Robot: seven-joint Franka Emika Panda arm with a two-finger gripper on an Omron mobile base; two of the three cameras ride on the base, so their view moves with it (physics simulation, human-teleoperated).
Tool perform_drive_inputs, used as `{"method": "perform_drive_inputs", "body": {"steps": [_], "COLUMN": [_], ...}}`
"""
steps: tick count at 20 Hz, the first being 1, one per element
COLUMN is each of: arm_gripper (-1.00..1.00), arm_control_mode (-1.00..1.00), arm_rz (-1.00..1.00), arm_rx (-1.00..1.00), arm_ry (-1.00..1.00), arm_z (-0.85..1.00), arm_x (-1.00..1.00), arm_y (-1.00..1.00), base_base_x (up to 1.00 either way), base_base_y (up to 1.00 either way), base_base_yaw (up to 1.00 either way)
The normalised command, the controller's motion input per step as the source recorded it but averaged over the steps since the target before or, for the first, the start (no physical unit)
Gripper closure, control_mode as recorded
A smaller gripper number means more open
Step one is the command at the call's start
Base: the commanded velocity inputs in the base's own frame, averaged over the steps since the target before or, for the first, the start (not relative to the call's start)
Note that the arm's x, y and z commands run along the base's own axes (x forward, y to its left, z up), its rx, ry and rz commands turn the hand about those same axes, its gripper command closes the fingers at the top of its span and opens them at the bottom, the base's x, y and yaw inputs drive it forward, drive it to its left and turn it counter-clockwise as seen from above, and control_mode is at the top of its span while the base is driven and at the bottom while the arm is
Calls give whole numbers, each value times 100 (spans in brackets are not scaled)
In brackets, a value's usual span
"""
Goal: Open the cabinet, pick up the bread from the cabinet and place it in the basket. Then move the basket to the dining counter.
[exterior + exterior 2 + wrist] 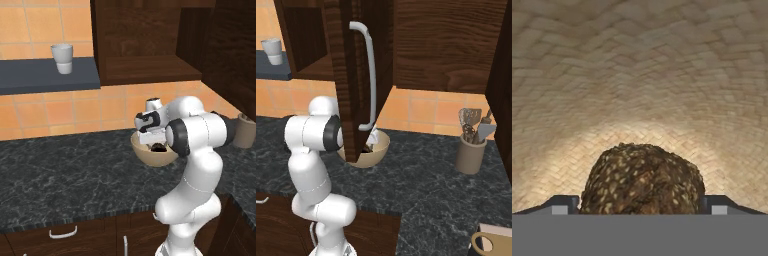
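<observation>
Looking down the hand camera, I see the bread (643, 179), a speckled brown lump, sitting between the two dark finger tips (561, 205) of the gripper (641, 207), one tip at each side of it. The jaws stand wide, about as far apart as the loaf is broad (whether the pads actually press its sides I cannot tell from here). Behind it curves the woven inside of the basket (642, 75), so the bread is down in the bowl.

From the left base camera the basket (150, 155) rests on the black granite counter (65, 175), close to the tiled wall, and the gripper (159, 145) reaches down into it, with a dark speck of the bread (160, 147) showing over the rim. A white cup (62, 58) stands on a grey shelf (45, 75) up at the left, well apart from the basket. A crock (245, 131) sits on the counter to the right, partly behind the arm.

From the right base camera the cabinet (446, 45) hangs above the counter with its door (343, 75) swung out toward me; the long silver handle (370, 75) runs down its face. The door's lower edge covers part of the basket (376, 150). The crock (470, 156) of utensils stands well to the right.
</observation>
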Motion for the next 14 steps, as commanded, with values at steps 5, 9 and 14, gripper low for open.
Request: {"method": "perform_drive_inputs", "body": {"steps": [5, 9, 14], "arm_gripper": [-100, -100, -100], "arm_control_mode": [-100, -100, -100], "arm_rz": [0, 0, 0], "arm_rx": [0, 0, 0], "arm_ry": [0, -12, -20], "arm_z": [1, 20, 31], "arm_x": [0, 0, 0], "arm_y": [0, 0, 0], "base_base_x": [0, 0, 0], "base_base_y": [0, 0, 0], "base_base_yaw": [0, 0, 0]}}
